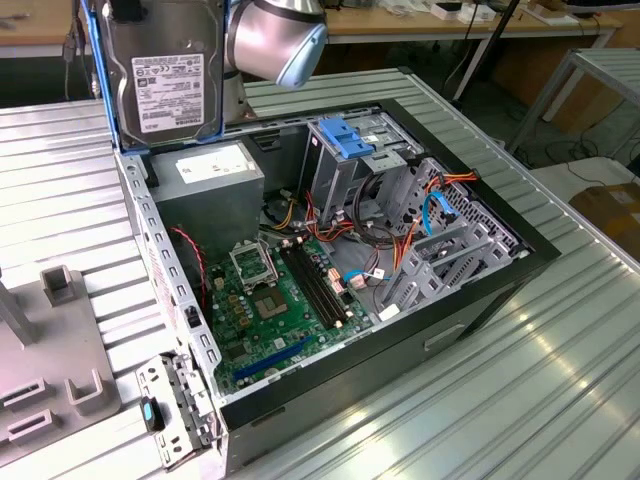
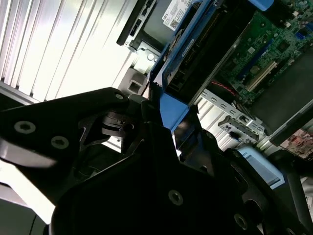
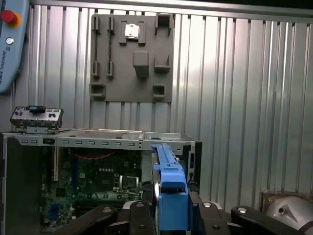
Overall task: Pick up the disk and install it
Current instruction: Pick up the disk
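The gripper [image 3: 170, 213] is clamping the disk [image 1: 165, 70] upright, hovering at the case's [image 1: 350, 390] eleven o'clock in the exterior view.

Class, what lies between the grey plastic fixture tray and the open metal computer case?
Bare ribbed metal tabletop; the first wrist view shows it.

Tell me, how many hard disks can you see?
1. The disk is held upright in the gripper, up over the open computer case. More could be hidden inside the case.
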`<state>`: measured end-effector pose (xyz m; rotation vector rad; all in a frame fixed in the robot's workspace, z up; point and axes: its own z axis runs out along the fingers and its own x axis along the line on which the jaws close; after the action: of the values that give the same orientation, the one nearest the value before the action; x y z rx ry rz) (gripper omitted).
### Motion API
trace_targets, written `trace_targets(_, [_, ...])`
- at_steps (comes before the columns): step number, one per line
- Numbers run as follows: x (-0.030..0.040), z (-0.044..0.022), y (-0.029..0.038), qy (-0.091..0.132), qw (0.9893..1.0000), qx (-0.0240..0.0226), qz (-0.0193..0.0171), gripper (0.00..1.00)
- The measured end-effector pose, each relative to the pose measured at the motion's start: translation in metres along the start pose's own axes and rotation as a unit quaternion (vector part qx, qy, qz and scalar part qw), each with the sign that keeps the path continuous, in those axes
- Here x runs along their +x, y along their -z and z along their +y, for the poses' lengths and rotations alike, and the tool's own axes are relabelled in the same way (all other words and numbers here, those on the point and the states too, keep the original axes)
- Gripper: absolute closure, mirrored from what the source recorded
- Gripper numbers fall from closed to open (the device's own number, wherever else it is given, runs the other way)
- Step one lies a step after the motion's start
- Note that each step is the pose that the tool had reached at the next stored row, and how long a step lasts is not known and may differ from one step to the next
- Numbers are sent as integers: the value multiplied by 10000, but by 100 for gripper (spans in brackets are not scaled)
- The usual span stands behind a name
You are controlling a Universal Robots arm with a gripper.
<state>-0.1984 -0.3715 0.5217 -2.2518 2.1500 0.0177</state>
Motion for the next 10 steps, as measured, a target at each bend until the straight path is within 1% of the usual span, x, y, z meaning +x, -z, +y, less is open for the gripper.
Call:
trace_targets(1, [3, -62, -1, 0, 10000, 0, 0, 64])
trace_targets(3, [7, -150, -2, 0, 10000, 0, 0, 64])
trace_targets(5, [13, -285, -4, -1, 10000, 0, 0, 64])
trace_targets(6, [17, -367, -4, 0, 10000, 0, 0, 64])
trace_targets(9, [27, -582, -7, 0, 10000, 0, 0, 64])
trace_targets(10, [29, -616, -7, 0, 10000, 0, 0, 64])
